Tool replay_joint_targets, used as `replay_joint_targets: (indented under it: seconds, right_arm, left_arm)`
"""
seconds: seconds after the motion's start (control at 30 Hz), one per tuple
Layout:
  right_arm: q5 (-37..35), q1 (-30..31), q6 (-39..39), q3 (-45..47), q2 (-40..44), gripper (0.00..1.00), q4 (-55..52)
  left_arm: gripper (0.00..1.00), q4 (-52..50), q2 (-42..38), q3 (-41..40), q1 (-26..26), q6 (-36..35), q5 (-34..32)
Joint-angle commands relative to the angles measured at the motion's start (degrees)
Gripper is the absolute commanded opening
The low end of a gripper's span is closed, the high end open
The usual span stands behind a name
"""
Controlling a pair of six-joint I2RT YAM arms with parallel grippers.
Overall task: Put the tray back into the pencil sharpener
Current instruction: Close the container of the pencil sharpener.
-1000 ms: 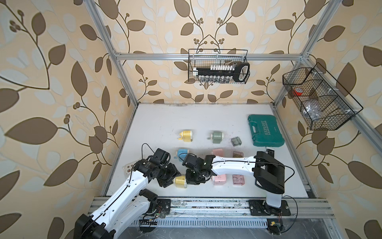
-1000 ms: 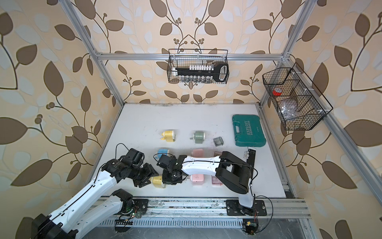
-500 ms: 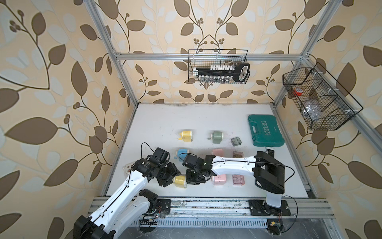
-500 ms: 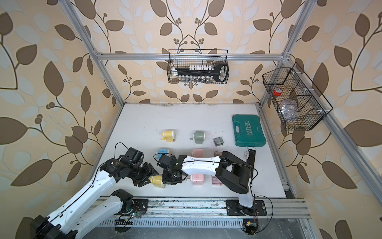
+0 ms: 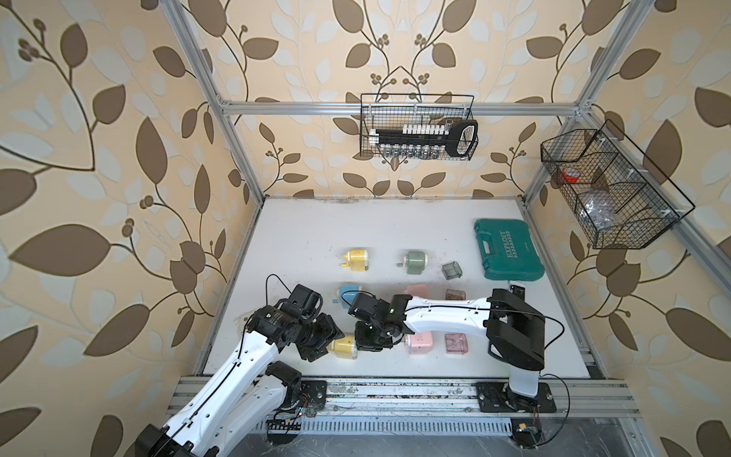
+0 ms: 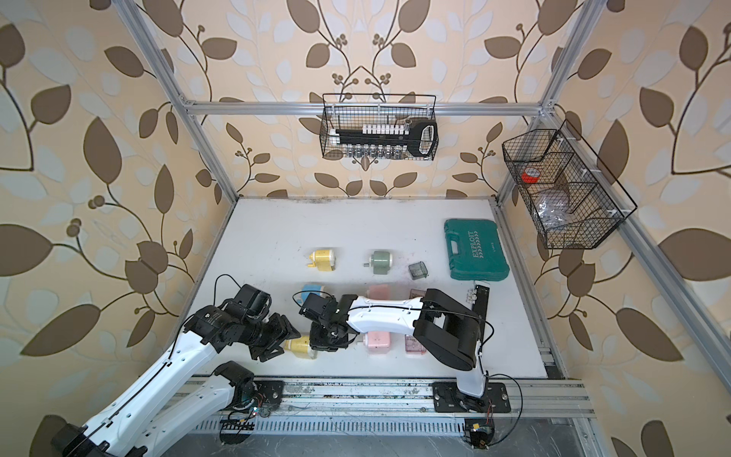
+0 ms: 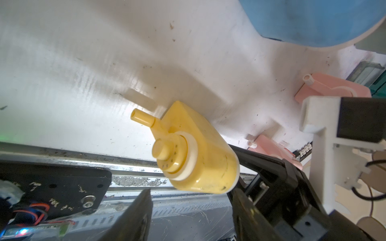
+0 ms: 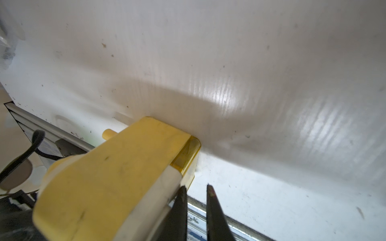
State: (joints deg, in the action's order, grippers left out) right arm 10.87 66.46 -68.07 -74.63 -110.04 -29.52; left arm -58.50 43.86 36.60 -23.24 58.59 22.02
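Both top views show a white table (image 5: pixel 356 229) ringed by leaf-patterned walls. Two white-and-black arms reach in from the front rail. The left arm (image 5: pixel 237 364) and right arm (image 5: pixel 447 316) meet near the table's front edge, one at each end of a yellow sharpener (image 5: pixel 345 347) lying there.

A wire basket (image 5: pixel 417 126) hangs on the back wall and a second basket (image 5: pixel 609 190) on the right wall. A closed green case (image 5: pixel 508 255) lies at the table's far right.

Farther back sit a second yellow sharpener (image 5: pixel 356 259) and a green sharpener (image 5: pixel 415 261). A blue sharpener (image 5: pixel 348 292) is partly hidden by the arms. A pink sharpener (image 5: pixel 420 342) sits near the front, right of the yellow one.

Three loose trays lie on the right: a grey tray (image 5: pixel 452 270), a brown tray (image 5: pixel 455 294) and a pink tray (image 5: pixel 457 343).

The left wrist view shows the left gripper (image 7: pixel 191 189) released, its fingers wide apart. The sharpener's crank end is just beyond their tips; contact cannot be told.

The right wrist view shows the amber tray (image 8: pixel 188 158) seated in the sharpener's end, its face just past the housing. The right gripper (image 8: pixel 195 186) has its fingers parted by a narrow slit, grasping nothing. One fingertip (image 8: pixel 182 192) touches the tray's edge.
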Motion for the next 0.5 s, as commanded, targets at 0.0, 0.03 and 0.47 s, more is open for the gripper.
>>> replay_joint_targets:
  seconds: [0.0, 0.03, 0.47]
  right_arm:
    - [-2.8, -0.3, 1.6, -1.9, 1.1, 0.16, -3.3]
    - [-3.6, -0.3, 1.9, -2.0, 1.5, 0.16, -3.9]
    - [-15.5, -0.3, 6.6, -3.5, 9.3, 0.16, -13.7]
  left_arm:
    - [0.63, -2.9, -0.4, 3.4, -0.2, -1.4, -1.7]
    - [0.63, -3.4, -0.2, 4.1, -0.2, -1.7, -2.2]
    - [0.63, -5.6, 4.0, 13.8, -0.1, -7.9, -9.2]
